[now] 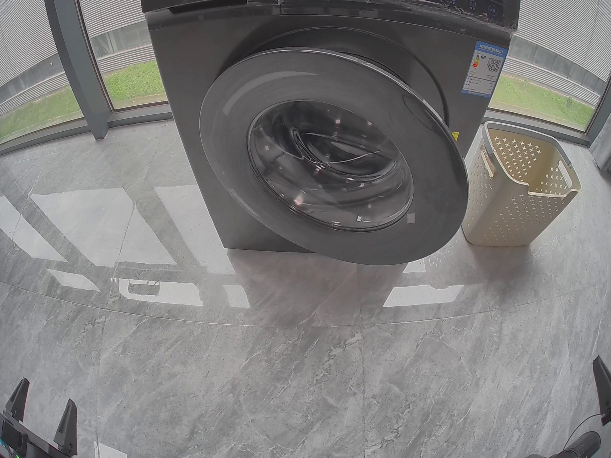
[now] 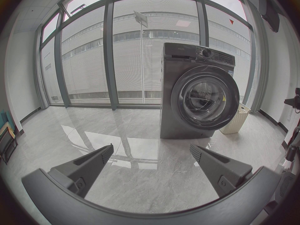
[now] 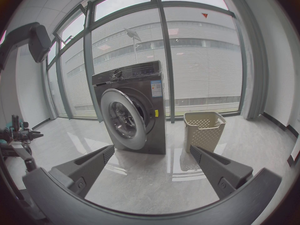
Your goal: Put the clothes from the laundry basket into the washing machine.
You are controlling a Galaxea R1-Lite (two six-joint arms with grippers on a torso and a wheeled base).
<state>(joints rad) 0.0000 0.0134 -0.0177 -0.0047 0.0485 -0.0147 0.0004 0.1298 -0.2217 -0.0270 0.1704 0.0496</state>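
A wall of tall windows (image 2: 87,63) curves round the far side of the room, and a glossy grey marbled floor (image 1: 254,364) runs from it toward the robot. On that floor, close to the glass, stands the dark grey washing machine (image 1: 191,128), upright and facing the robot. Its big round door (image 1: 331,160) is swung out from the front, hinged on the robot's left, and the right wrist view shows the opening to the drum (image 3: 141,108) behind it. Just beside the machine on the robot's right, with a small gap between them, sits the cream laundry basket (image 1: 503,217), upright on the floor, its walls perforated and its rim trimmed in grey. Well apart from both, low over the floor at the near edge, the left pincer (image 2: 150,149) hangs with its two dark fingers spread wide and nothing between them. The right pincer (image 3: 151,149) hangs likewise, fingers apart, gripping nothing, facing machine and basket.
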